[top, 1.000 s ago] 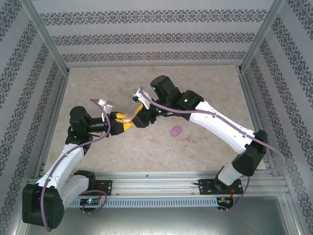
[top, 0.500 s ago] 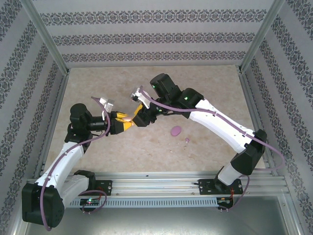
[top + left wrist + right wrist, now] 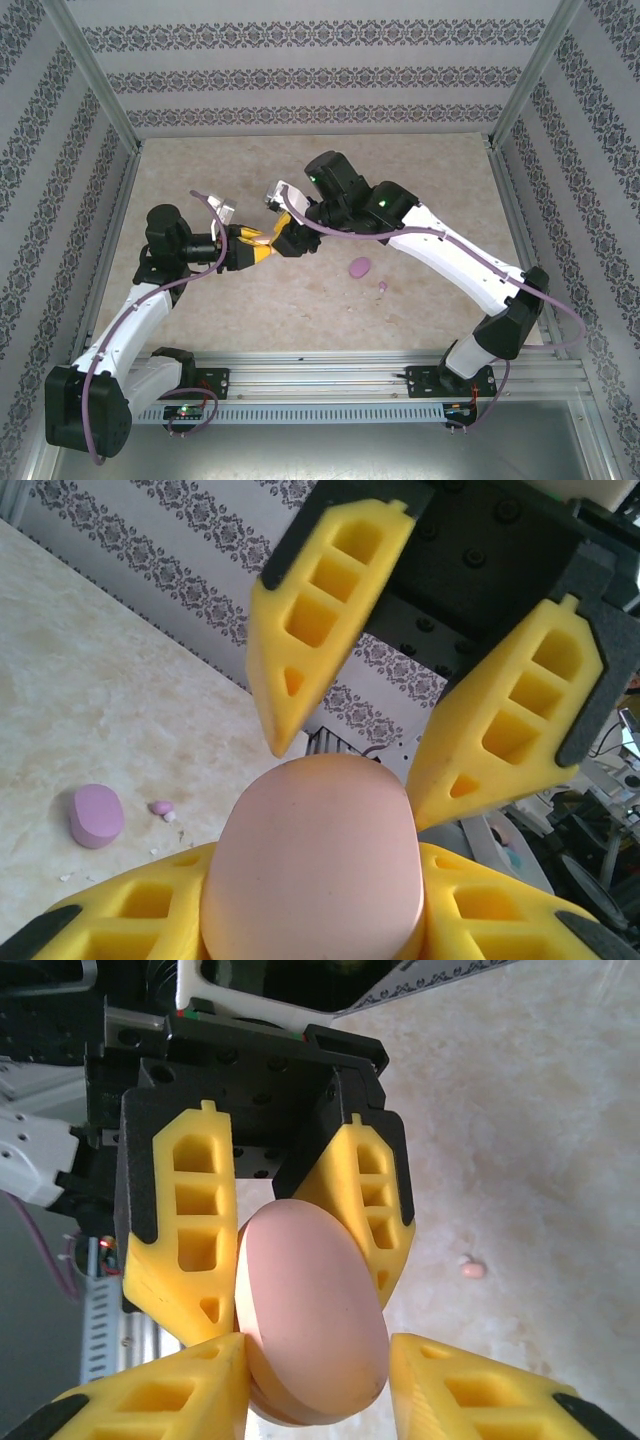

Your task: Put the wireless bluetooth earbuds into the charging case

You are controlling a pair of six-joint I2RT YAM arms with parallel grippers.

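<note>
Left pincer (image 3: 315,858) is barely open and clamped on the pink case (image 3: 310,900). In left wrist view its two yellow fingers (image 3: 150,910) flank the case's near end, both pressed to it. Right wrist view shows the same grip from the other end, w/ the left fingers on the two narrow sides of the oval and its broad face turned to the camera.

Right pincer (image 3: 315,1348) faces the left one tip to tip, over the same case. It is partly open, its fingers (image 3: 160,1400) either side of the case's free end. One looks to be against the case and the other sits right at its edge — can't tell whether it actually pinches. In left wrist view those tips meet the case's far rim, one at the top of the curve and one at its right side.

Top view: both pincers meet left of centre over the table (image 3: 420,190), the case btwn them and held clear of the surface.

Purple case (image 3: 360,267) lies on the table right of the pincers and a bit nearer, well apart from them. Purple earbud (image 3: 382,288) lies just near-right of it, not touching. Left wrist view shows a tiny white bit beside that bud — too small to identify. A pale pink earbud (image 3: 473,1270) lies on the table in right wrist view, apart from both pincers.
</note>
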